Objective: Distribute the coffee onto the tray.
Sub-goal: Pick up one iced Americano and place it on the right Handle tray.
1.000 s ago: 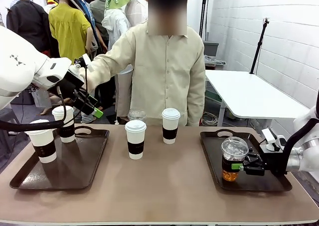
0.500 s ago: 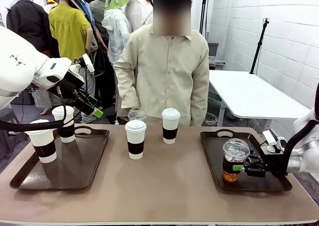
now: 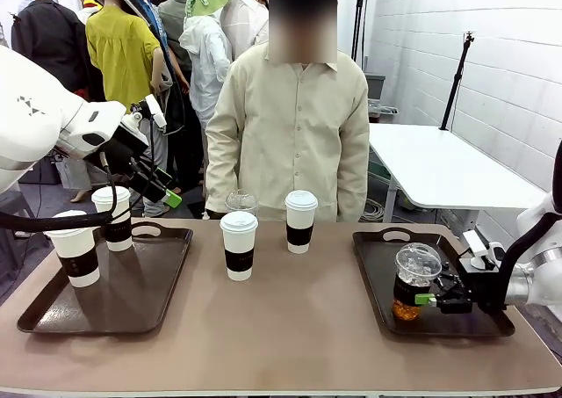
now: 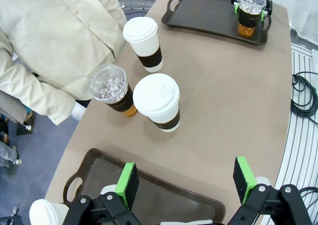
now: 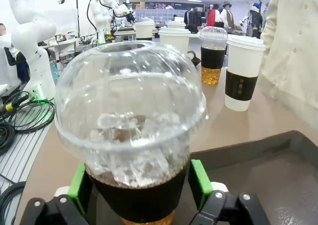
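Right gripper [image 5: 139, 185] releases iced coffee [image 5: 129, 111] on tray [image 5: 278, 160] | left gripper [image 4: 188, 181] spread, aloft

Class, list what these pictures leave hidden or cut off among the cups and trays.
Front view: far iced coffee, mostly hidden behind a lidded paper cup.
Left wrist view: corner paper cup, cut by the bottom edge.
Right wrist view: base of the iced coffee being released, below the bottom edge, between the right gripper's fingers.

the middle paper cup [image 3: 239, 245] hides most of an iced coffee [image 3: 241, 202].
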Robot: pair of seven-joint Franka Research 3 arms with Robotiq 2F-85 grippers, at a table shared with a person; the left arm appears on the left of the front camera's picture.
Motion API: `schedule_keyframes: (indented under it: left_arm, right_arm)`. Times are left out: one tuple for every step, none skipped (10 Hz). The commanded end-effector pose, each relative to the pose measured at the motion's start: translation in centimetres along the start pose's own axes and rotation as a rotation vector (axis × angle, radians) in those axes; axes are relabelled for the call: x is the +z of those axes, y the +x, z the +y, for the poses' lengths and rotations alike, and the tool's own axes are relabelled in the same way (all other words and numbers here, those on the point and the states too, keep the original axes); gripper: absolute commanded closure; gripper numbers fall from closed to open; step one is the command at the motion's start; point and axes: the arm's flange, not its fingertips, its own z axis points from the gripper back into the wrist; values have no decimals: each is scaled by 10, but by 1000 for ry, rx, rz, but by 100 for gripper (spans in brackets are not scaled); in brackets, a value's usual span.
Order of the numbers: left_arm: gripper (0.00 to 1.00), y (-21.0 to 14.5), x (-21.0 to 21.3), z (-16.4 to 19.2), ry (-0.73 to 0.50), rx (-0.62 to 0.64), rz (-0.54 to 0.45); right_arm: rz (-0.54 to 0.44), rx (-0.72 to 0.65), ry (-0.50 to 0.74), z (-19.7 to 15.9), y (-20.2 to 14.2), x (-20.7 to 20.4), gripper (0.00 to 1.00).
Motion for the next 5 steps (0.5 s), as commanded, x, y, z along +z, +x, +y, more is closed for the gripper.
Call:
schedule_keyframes:
  left_arm:
    - [0,-2,0,3,-15,-12,-16]
    - [0,-2,0,3,-15,-12,-16]
    - [0,-2,0,3,-15,-12,-16]
    - [0,-2,0,3,-15,-12,-16]
    - [0,-2,0,3,-15,-12,-16]
  right_arm:
    - [-2,-32,6,2,1,6,0]
    - [-1,-40,2,3,2,8,0]
    - [6,-46,-5,5,3,10,0]
    - [10,-50,-22,6,3,14,0]
    - [12,-52,-34,8,5,20,0]
